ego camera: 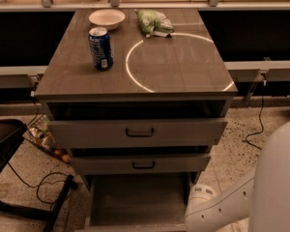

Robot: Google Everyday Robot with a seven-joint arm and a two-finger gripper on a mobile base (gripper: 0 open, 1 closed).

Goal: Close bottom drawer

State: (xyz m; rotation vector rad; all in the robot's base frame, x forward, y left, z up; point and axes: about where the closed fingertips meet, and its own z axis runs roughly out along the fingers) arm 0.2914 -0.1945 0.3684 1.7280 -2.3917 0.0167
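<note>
The bottom drawer [137,202] is pulled far out below the two other grey drawers. I see its plain grey box interior; its front panel and handle are cut off by the lower edge of the view. My white arm [208,209] reaches in from the bottom right, beside the drawer's right wall. My gripper is out of view below the frame edge.
The top drawer front [183,132] and the middle drawer front [183,163] stand slightly out. On the cabinet top [183,66] are a blue can [100,48], a white bowl [107,18] and a green bag [154,22]. Cables [43,190] and a dark stand [5,144] lie at left.
</note>
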